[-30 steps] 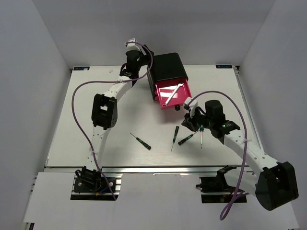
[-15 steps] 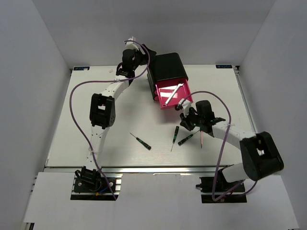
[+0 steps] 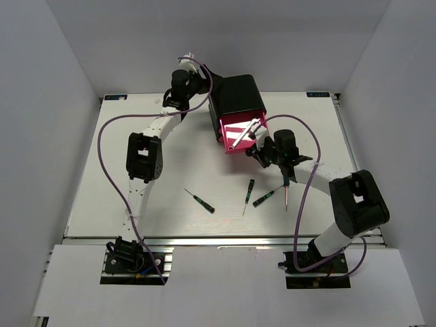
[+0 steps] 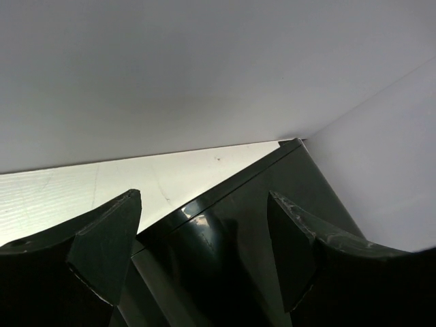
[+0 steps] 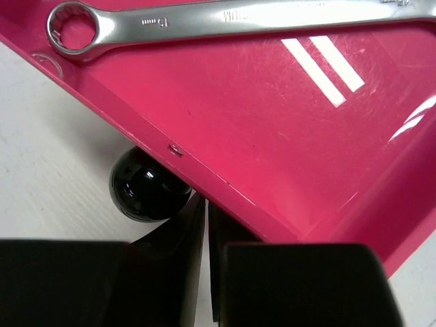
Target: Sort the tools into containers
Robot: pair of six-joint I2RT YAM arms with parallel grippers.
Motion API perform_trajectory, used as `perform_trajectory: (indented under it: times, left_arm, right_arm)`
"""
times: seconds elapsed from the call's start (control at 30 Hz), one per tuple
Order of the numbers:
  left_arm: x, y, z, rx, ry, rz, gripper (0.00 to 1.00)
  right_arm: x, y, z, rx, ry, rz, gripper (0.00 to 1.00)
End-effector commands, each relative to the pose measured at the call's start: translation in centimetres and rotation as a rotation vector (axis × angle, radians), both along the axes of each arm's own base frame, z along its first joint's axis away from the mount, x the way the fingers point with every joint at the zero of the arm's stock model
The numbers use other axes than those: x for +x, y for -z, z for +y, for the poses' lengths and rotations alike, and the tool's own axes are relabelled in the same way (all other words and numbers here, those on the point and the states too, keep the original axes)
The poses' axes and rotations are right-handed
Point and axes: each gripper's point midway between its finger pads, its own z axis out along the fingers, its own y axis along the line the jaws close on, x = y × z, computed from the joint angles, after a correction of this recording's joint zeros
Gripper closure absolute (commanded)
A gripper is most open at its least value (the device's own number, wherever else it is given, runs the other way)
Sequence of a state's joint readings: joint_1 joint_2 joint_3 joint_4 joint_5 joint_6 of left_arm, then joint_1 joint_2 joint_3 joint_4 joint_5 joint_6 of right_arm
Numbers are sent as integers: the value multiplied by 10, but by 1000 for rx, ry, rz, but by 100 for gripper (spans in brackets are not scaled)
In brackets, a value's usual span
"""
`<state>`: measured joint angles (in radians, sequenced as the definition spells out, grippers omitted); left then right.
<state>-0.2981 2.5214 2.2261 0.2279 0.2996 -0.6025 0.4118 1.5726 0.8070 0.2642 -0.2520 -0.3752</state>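
The black box [image 3: 236, 97] stands at the back of the table with one pink drawer [image 3: 253, 139] pulled out. A silver wrench [image 3: 245, 133] lies in that drawer, also the wrench [image 5: 204, 24] in the right wrist view. My right gripper [image 3: 259, 151] is at the drawer's front edge, shut with nothing between its fingers, its tips [image 5: 206, 225] under the pink rim beside the round black knob [image 5: 146, 187]. My left gripper [image 3: 201, 87] is open at the box's back left corner [image 4: 211, 259], a finger on either side. Thin screwdrivers [image 3: 201, 201] [image 3: 248, 194] [image 3: 264, 198] [image 3: 286, 195] lie on the table.
The white table [image 3: 122, 177] is walled by grey panels on three sides. The right arm's purple cable [image 3: 300, 204] loops over the table beside the screwdrivers. The left arm [image 3: 144, 157] stretches along the left half towards the box.
My right arm moved down and slightly back to the drawer's front, and its jaws closed. The left gripper shifted slightly back at the box and narrowed a little.
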Motion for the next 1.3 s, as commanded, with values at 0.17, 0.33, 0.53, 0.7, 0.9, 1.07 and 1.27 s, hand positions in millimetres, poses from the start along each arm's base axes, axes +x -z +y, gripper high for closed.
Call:
perform_trajectory:
  times: [0.17,0.33,0.53,0.7,0.9,1.07,1.27]
  left_arm:
    - [-19,16,-14,42,120,52,18]
    - [-28,24,-19,59,160,70,18]
    - [-33,33,-22,75,188,83,18]
    - [-36,39,-27,80,210,95,18]
    - [-43,46,-33,91,243,110,18]
    - [-52,50,-39,104,273,117,18]
    - [-63,55,-41,117,292,136,19]
  right_arm:
    - [49,-55,18,67,8,-196,88]
    - [58,-76,24,112,13,-237,88]
    - [61,-97,32,179,0,-285,87]
    - [73,-98,36,183,12,-282,87]
    - [94,-108,44,199,21,-301,86]
    - [116,-108,51,201,39,-302,86]
    - [125,-109,54,204,43,-293,84]
